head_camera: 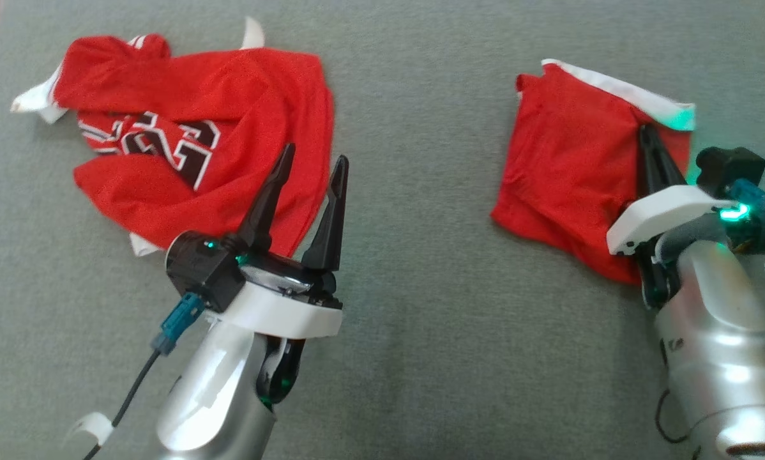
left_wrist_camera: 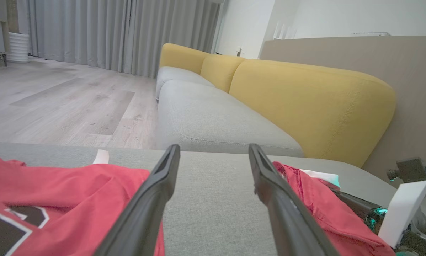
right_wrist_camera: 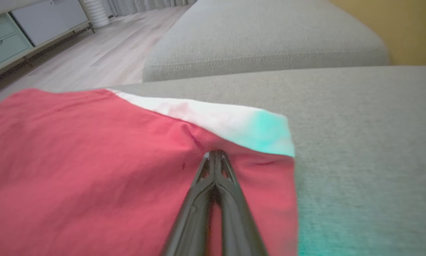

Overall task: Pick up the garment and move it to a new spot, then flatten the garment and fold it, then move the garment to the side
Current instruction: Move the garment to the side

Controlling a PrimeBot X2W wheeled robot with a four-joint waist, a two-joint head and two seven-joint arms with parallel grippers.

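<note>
two pincers over a grey cushion [head_camera: 421, 255], one garment under each.

near left: left pincer [head_camera: 315, 154] spread wide and holding nothing. it hovers at the near right edge of the red jersey [head_camera: 242, 102]. in its own wrist view the fingers frame bare grey fabric [left_wrist_camera: 213, 147], with the jersey off to one side [left_wrist_camera: 74, 185]. judgement: parked clear so it does not snag cloth while the other arm works.

near right: right pincer [head_camera: 647, 137] closed tight, its fingers pressed together on the red shorts [head_camera: 568, 147]. the tips [right_wrist_camera: 216, 153] bite a pinch of red cloth just below the white waistband [right_wrist_camera: 213, 119], near the shorts' far right corner. creases radiate from the tips, so the cloth is caught. judgement: gripping near the band gives a firm hem to pull by, so the shorts should hang from there when raised.

task's thing: the shorts lie crumpled on the right of the cushion, well apart from the jersey on the left. i cannot tell whether any part is off the surface. judgement: this is the pick-up step; moving, flattening and folding are not yet done.

risk: a one-corner hold may let the cloth bunch or drag.

far: another grey seat [left_wrist_camera: 213, 113] with a yellow backrest [left_wrist_camera: 305, 99], then wood floor [left_wrist_camera: 56, 99] and grey curtains [left_wrist_camera: 110, 32].
</note>
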